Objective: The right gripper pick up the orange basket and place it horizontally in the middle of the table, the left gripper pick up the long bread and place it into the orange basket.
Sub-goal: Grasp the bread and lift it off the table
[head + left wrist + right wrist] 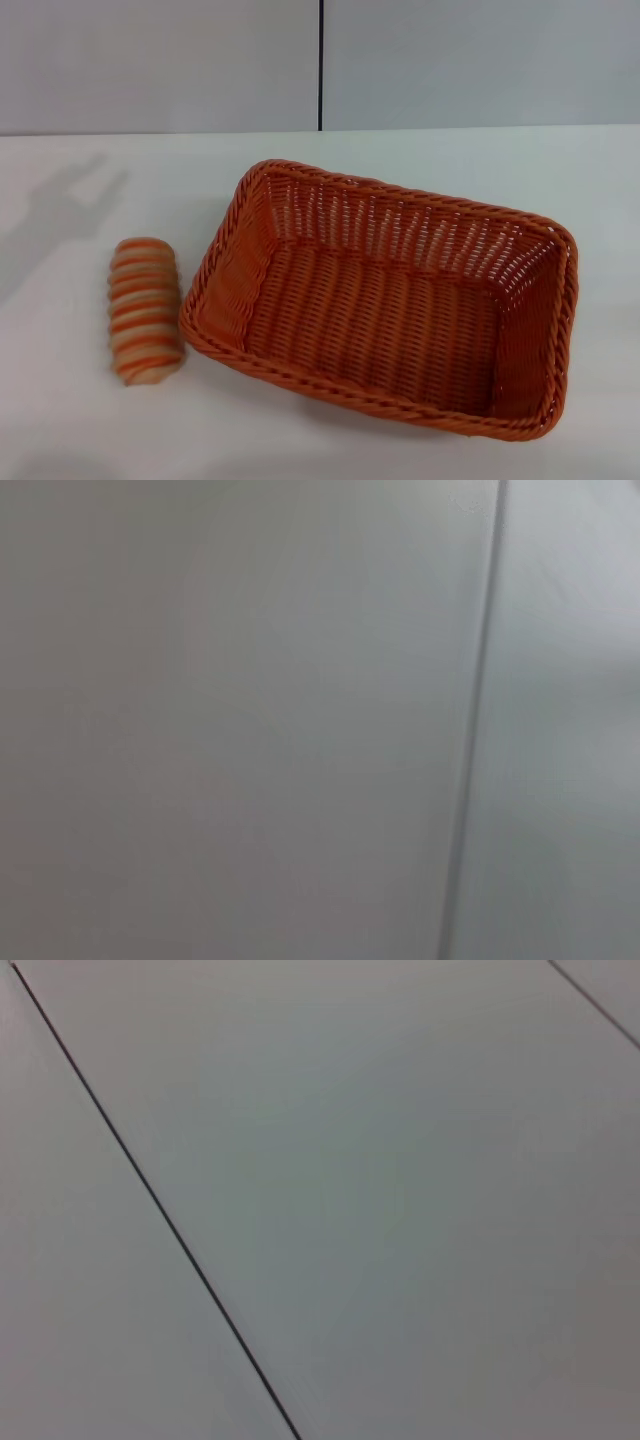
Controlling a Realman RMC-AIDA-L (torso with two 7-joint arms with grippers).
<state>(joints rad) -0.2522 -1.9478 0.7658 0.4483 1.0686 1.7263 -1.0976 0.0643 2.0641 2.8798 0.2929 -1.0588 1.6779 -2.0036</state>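
Observation:
The orange basket [390, 300] lies on the white table [80, 420], in the middle and a little to the right in the head view, long side running left to right but skewed, and it holds nothing. The long bread [144, 310], striped orange-brown and cream, lies on the table just left of the basket, apart from its rim. Neither gripper appears in the head view. Both wrist views show only flat grey panels with a dark seam.
A grey wall [160, 60] with a dark vertical seam [321, 60] backs the table. A faint arm-shaped shadow [60, 215] falls on the tabletop at far left. White tabletop surrounds the basket and bread.

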